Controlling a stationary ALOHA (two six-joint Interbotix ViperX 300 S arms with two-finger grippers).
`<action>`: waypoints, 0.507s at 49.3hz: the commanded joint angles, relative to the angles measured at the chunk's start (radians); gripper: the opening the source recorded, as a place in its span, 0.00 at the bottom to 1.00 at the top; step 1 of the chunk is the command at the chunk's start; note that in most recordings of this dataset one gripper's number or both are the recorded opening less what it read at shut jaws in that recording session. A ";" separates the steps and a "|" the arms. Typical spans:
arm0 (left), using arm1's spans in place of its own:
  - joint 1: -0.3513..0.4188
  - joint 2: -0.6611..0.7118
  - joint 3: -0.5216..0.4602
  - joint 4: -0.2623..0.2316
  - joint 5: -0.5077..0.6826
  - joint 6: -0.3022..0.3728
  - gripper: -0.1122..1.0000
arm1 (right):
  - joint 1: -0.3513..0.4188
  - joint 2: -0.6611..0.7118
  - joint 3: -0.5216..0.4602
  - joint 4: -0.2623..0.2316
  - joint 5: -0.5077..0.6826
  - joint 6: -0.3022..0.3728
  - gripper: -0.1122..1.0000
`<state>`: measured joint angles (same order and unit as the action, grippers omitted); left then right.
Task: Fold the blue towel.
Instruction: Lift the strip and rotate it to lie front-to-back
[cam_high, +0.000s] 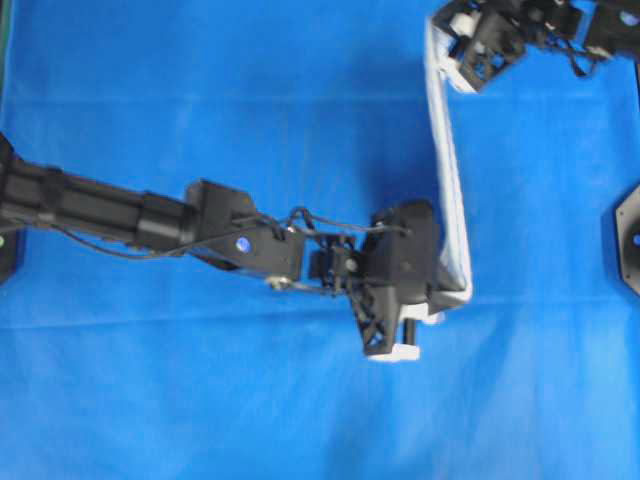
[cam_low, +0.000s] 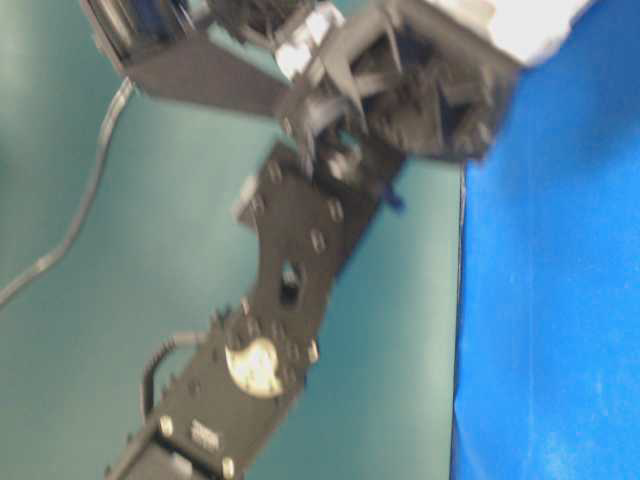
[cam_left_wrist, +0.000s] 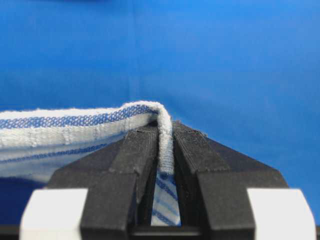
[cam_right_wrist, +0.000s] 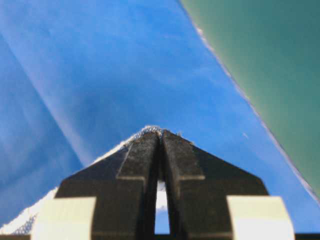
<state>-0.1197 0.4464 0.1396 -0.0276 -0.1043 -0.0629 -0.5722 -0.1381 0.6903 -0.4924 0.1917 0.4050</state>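
Left gripper (cam_left_wrist: 165, 137): the jaws are clamping a corner of the blue towel (cam_left_wrist: 75, 125), with the hemmed edge running up between the two black fingers (cam_left_wrist: 135, 155) and folding over their tips. The white weave with thin blue stripes is showing clearly in the left wrist view, trailing off to the left of the fingers.

Right gripper (cam_right_wrist: 161, 137): the jaws are pressing nearly together on another corner of the same towel, a thin line of white hem peeking out at the fingertips and cloth falling away to the lower left.

In the overhead view the towel is hanging as a narrow white strip between the two grippers, seen edge-on, running from the right gripper at the upper right down to the left gripper near the centre. It is being held up off the surface rather than lying flat.

Beneath everything, the large plain blue cloth (cam_high: 200, 100) is covering the work surface. Beyond its edge, a green surface (cam_right_wrist: 270, 60) is appearing in the right wrist view. The table-level view is blurred and showing arm hardware.
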 joint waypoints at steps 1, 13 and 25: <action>-0.009 -0.077 0.052 -0.003 -0.041 -0.018 0.16 | 0.011 0.048 -0.064 -0.003 -0.012 0.003 0.12; -0.012 -0.164 0.233 -0.002 -0.120 -0.092 0.16 | 0.037 0.143 -0.149 -0.002 -0.017 0.006 0.12; -0.012 -0.187 0.296 -0.002 -0.155 -0.104 0.16 | 0.041 0.173 -0.170 0.000 -0.028 0.006 0.12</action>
<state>-0.1258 0.3007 0.4418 -0.0291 -0.2485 -0.1657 -0.5292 0.0460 0.5430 -0.4939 0.1733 0.4096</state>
